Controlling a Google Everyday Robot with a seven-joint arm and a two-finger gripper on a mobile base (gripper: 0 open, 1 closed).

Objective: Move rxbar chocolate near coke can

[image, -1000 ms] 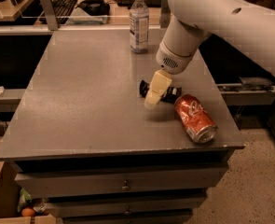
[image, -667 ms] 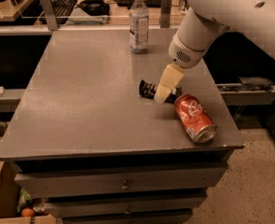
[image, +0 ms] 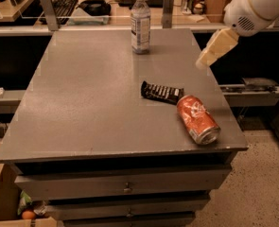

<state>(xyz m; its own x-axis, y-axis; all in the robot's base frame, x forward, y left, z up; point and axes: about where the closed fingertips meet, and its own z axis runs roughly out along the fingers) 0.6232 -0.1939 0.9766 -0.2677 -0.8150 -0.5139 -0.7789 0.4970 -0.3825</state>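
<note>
Camera view: rxbar chocolate [image: 161, 92] flat on table [image: 82, 103], centre-right, just beside tipped coke can [image: 198, 119]. gripper [image: 203, 61] upper right, carrying nothing; open or closed, we can't tell. We reckon bar light, bendy, slick wrapper, so pinch across width, mid-length.

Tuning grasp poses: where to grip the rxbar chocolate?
From above, across the short width of the rxbar chocolate, toward its left end: it lies flat, and its right end sits by the coke can. The gripper hangs raised to the right.
</note>
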